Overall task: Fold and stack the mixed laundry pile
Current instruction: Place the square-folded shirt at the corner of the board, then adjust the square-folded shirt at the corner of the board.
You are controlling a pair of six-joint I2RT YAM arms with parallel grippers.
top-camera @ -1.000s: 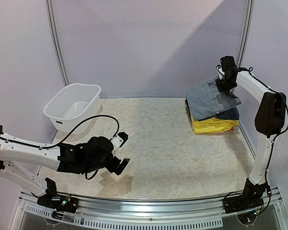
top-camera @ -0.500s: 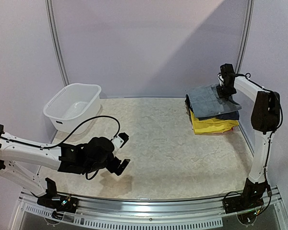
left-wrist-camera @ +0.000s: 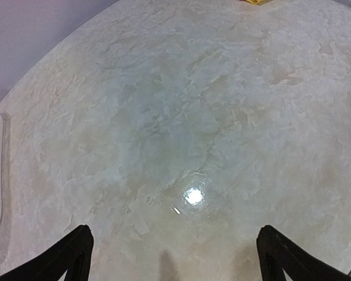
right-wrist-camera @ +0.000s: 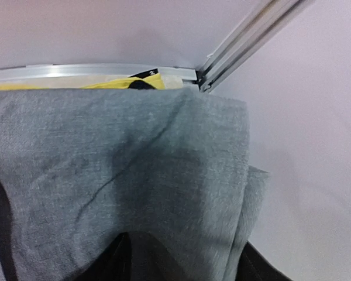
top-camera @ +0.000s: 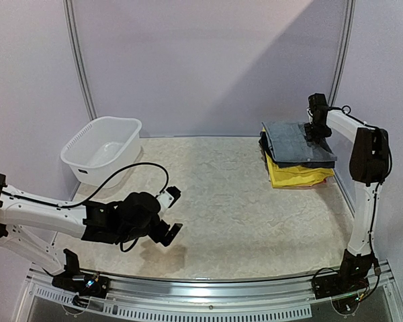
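Folded grey fabric trousers (top-camera: 294,142) atop yellow cloth (top-camera: 297,176), 2 o'clock on beige table (top-camera: 221,188). Soft, limp, light; I'd pinch folded edge. Right pincer (top-camera: 314,131) astride it, grip unclear. Left pincer (left-wrist-camera: 175,257) wide, empty.

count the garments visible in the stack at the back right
4: grey trousers on top, a dark navy garment showing at the left edge just beneath, a yellow garment, a reddish one at the bottom. More may be hidden between them.
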